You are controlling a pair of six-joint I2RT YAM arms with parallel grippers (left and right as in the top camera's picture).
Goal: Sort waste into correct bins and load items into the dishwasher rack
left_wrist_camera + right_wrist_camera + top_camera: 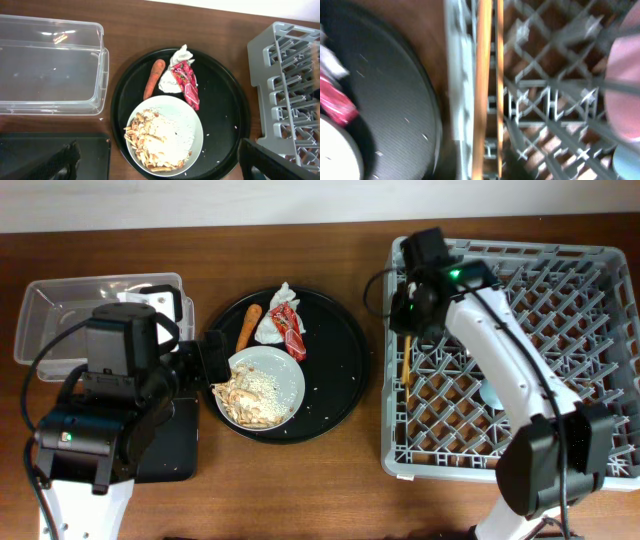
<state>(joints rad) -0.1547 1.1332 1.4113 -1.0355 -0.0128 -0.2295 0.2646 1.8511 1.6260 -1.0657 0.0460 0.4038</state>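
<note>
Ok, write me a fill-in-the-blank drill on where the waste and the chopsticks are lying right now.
1. The shredded food scraps are heaped on the pale round ____.
2. The chopsticks lie along one edge inside the grey ____.
3. The red wrapper rests against the crumpled white ____.
4. The sausage piece lies directly on the round black ____.

Missing words: plate; rack; tissue; tray.
</note>
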